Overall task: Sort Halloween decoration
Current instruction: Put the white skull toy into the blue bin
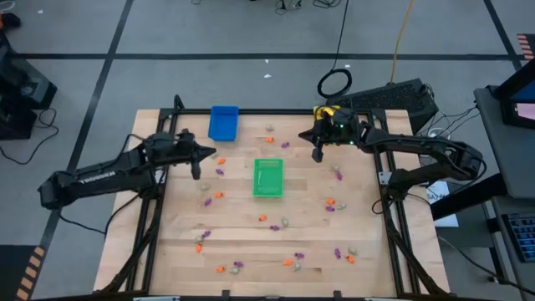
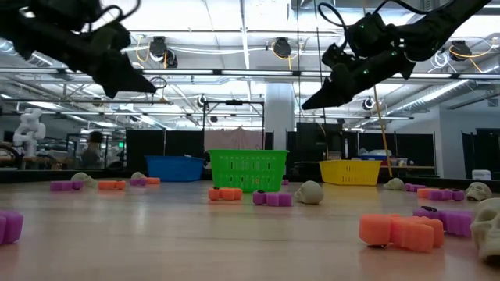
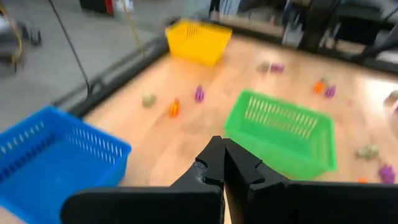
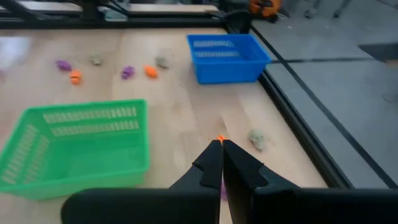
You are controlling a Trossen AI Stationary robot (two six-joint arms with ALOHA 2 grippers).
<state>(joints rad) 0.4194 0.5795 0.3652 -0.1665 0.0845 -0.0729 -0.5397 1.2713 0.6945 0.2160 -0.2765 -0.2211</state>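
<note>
The Halloween decoration lies scattered over the wooden table as tiny trinkets: orange (image 1: 262, 217), purple (image 1: 207, 201) and pale ones (image 1: 285, 223). In the low view they show as orange (image 2: 398, 231), purple (image 2: 272, 199) and pale (image 2: 309, 192). My left gripper (image 1: 196, 170) hangs shut above the table between the blue tray (image 1: 223, 122) and the green tray (image 1: 268, 177), with nothing between its fingers (image 3: 222, 146). My right gripper (image 1: 318, 154) hangs shut in the air near the yellow tray (image 1: 322, 110), right of the green tray. My right gripper has a small orange speck (image 4: 220, 138) right at its shut fingertips. I cannot tell whether the fingers pinch it or it lies on the table beyond them. The low view shows only dark fingertips (image 2: 308, 104), well above the table.
The three trays stand in the table's far half: blue (image 3: 50, 155), green (image 3: 283, 130), yellow (image 3: 198, 38). A black frame rail (image 4: 298, 124) runs along the table's edges. A pale trinket (image 4: 257, 138) lies near the rail.
</note>
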